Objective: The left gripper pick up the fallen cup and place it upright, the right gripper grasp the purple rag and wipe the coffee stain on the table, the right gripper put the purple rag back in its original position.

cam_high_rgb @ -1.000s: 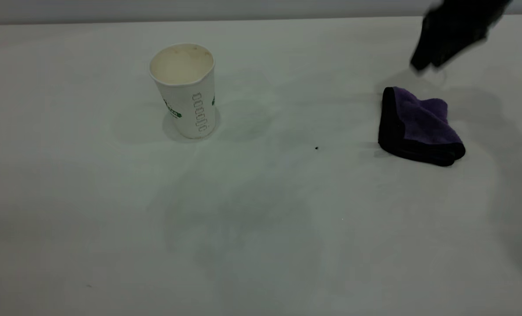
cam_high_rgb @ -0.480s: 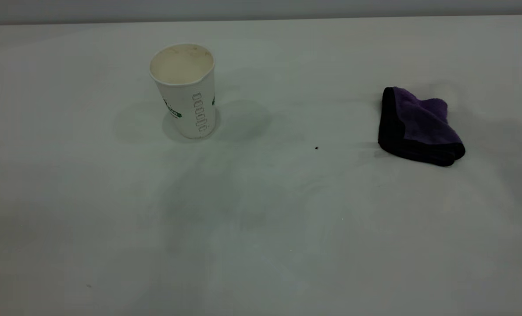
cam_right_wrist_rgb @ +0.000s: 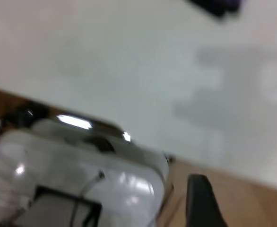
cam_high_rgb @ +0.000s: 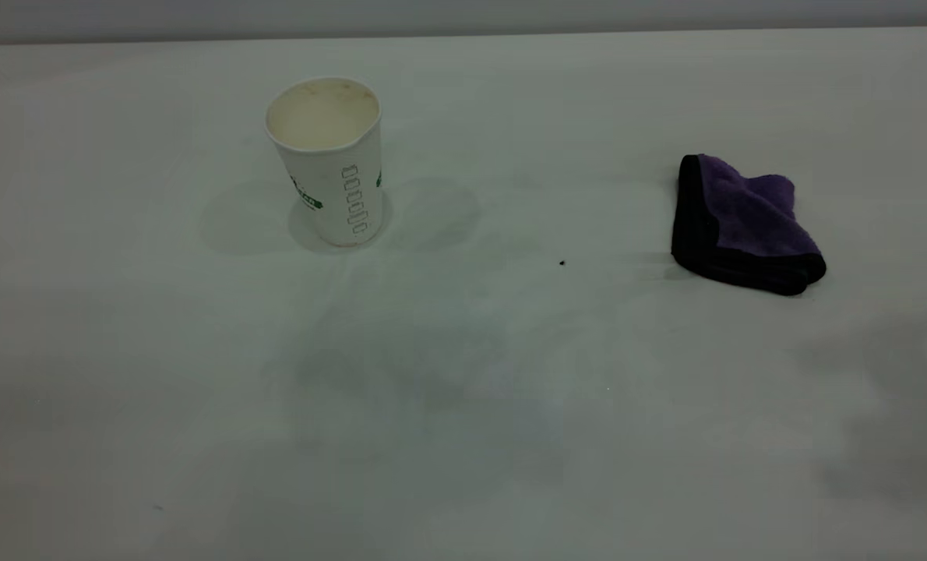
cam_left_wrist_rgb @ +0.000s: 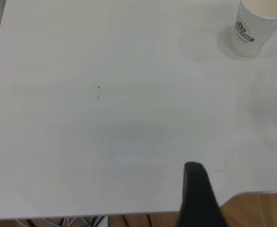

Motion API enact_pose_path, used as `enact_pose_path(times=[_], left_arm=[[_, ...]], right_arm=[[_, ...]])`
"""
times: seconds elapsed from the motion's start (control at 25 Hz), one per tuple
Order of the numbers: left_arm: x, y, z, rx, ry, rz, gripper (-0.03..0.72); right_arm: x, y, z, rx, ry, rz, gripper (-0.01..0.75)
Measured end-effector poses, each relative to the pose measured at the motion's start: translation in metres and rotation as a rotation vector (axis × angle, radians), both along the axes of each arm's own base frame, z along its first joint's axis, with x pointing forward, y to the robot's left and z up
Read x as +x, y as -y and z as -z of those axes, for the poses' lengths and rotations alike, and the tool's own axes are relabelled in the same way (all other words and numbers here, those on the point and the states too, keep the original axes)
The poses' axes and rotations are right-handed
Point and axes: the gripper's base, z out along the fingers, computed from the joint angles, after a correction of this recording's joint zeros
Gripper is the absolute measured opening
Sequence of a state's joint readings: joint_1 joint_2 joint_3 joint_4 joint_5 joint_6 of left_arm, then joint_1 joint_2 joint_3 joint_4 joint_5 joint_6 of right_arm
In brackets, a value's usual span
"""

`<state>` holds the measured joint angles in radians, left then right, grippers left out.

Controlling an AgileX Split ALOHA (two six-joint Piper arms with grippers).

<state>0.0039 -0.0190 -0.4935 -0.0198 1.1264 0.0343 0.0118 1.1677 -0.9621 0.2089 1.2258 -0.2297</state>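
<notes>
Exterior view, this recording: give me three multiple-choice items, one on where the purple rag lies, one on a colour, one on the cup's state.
1. Where does the purple rag lie relative to the cup in the exterior view?
A. To its right, apart from it
B. Draped over it
C. Touching it on the left

2. What colour is the rag's thick edge?
A. White
B. Black
C. Green

3. How is the cup?
A. Lying on its side
B. Upside down
C. Upright, mouth up

Answers: 1 A, bare table separates them. 2 B, a black border frames the purple plush. 3 C, its open cream inside faces up.
</notes>
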Motion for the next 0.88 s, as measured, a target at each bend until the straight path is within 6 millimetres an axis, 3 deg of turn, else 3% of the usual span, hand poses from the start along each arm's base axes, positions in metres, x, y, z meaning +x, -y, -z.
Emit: enact_pose_path(times=[0.2,0.44,0.88], left_arm=[[0.0,0.0,0.0,0.0,0.0,0.0,0.536],[0.0,0.0,0.0,0.0,0.0,0.0,0.536],[0.0,0.0,0.0,0.0,0.0,0.0,0.536]], right_arm=[[-0.061,0.009,0.033,-0.072,-0.037,0.082,0.477],[-0.111,0.011,0.059,-0.082,0.049,0.127,0.477],[-0.157,0.012,0.045,-0.038,0.438,0.178,0.477]])
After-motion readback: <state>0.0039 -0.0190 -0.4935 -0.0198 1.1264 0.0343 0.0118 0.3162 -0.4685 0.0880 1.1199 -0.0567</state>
